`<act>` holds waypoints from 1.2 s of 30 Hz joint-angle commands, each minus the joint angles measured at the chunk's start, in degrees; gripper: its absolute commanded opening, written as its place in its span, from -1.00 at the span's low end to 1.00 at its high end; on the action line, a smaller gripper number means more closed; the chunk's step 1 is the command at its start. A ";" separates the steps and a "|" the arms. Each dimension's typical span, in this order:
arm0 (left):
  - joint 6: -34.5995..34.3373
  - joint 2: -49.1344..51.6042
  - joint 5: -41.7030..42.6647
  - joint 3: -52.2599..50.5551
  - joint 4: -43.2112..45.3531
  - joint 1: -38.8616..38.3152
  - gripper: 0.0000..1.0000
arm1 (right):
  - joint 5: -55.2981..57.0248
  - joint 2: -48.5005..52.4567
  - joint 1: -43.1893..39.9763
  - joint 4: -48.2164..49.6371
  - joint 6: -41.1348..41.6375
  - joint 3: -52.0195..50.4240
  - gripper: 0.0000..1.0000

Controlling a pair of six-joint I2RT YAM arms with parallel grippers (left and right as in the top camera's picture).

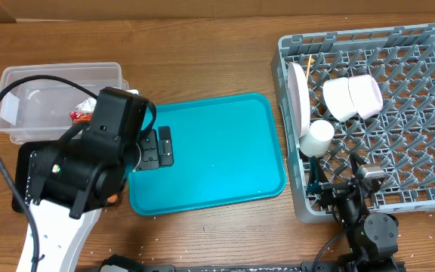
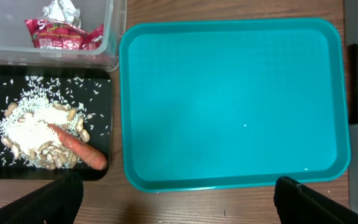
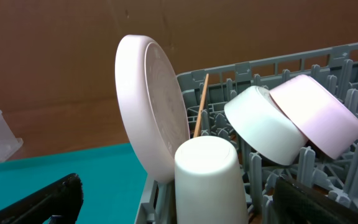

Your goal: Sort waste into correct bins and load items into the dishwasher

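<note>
— Wood worktop [image 1: 202,45]: where's the waste?
— Smooth orange carrot [image 2: 79,148] lies diagonally on ridged tan peanut shells [image 2: 48,155] in black tray [image 2: 101,106], well below the left fingers [image 2: 48,199]. Crinkled red wrapper [image 2: 58,34] in clear tub [image 2: 107,37].
— Dishes?
— Glossy plate [image 3: 151,106] on edge, cup [image 3: 207,174], bowls [image 3: 272,130] in grey pegged rack [image 3: 353,56]; right arm nearer. Smooth teal tray [image 2: 229,106] between.
— Grip?
— Left and right fingers [image 3: 36,199] wide apart, holding nothing.
</note>
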 commanded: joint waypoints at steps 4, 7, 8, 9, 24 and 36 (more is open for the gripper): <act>1.05 0.37 -0.76 0.13 0.37 0.31 1.00 | -0.11 -0.72 -0.15 0.42 -0.22 -0.20 1.00; 1.31 -2.80 -1.22 -1.75 0.26 0.66 1.00 | -0.11 -0.72 -0.15 0.39 -0.22 -0.20 1.00; 2.29 -4.46 -2.27 -2.82 0.57 1.42 1.00 | -0.11 -0.72 -0.15 0.42 -0.22 -0.20 1.00; 2.62 -5.86 -2.97 -3.72 1.14 2.25 1.00 | -0.11 -0.72 -0.15 0.39 -0.22 -0.22 1.00; 22.25 -46.45 17.20 -47.34 45.13 19.19 0.99 | -0.11 -0.72 -0.15 0.39 -0.22 -0.20 1.00; 22.88 -68.50 17.31 -72.70 53.07 23.63 1.00 | -0.11 -0.72 -0.15 0.39 -0.24 -0.22 1.00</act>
